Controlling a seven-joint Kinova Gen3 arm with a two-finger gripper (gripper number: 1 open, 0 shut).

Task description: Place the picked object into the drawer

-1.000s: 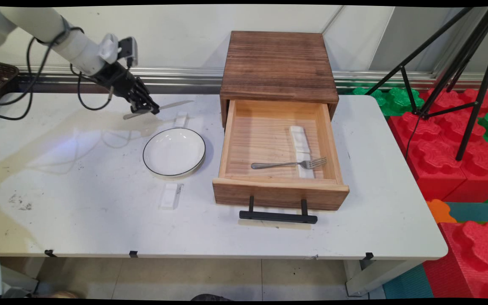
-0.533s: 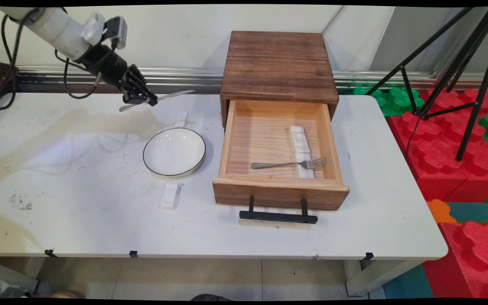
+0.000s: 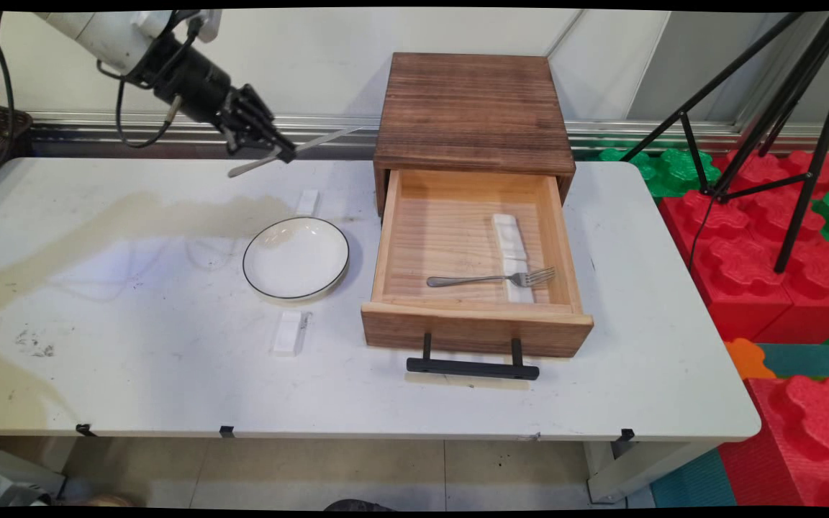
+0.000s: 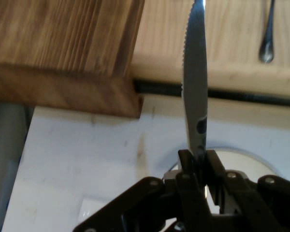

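Observation:
My gripper (image 3: 281, 152) is shut on a metal table knife (image 3: 328, 137), held in the air above the table's far side, left of the wooden drawer box (image 3: 472, 108). The blade points right toward the box and the handle sticks out to the lower left. In the hand view the serrated knife (image 4: 195, 87) rises straight up from the closed gripper (image 4: 199, 162). The open drawer (image 3: 472, 248) holds a fork (image 3: 490, 278) lying across a white rest (image 3: 514, 248). A white plate (image 3: 296, 257) with a dark rim sits on the table below the gripper.
Two small white rests lie on the table, one (image 3: 307, 202) behind the plate and one (image 3: 290, 333) in front of it. The drawer's black handle (image 3: 472, 367) juts toward the near edge. A black tripod (image 3: 781, 108) and red foam blocks (image 3: 767, 244) stand to the right.
The gripper has lifted the knife higher and carried it right, toward the wooden box. Plate, fork and rests have stayed put.

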